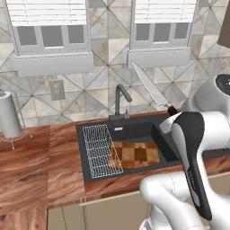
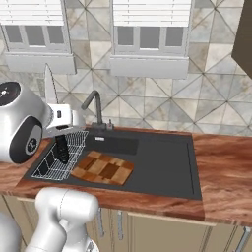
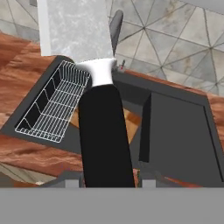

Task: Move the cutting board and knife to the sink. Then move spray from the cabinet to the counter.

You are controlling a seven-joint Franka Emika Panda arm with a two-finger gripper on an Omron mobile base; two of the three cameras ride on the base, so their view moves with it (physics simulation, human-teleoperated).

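Note:
My gripper is shut on the knife, holding it in the air over the left part of the sink. The silver blade points up and the black handle runs down between my fingertips. The chequered cutting board lies flat on the sink floor, below the knife and beside the wire rack; it also shows under the handle as the cutting board. The reddish-brown counter surrounds the sink. The spray is out of view.
A white wire rack sits in the sink's left end. A dark faucet rises behind the sink, close to the blade. A paper towel roll stands far left on the counter. A dark panel corner hangs at upper right.

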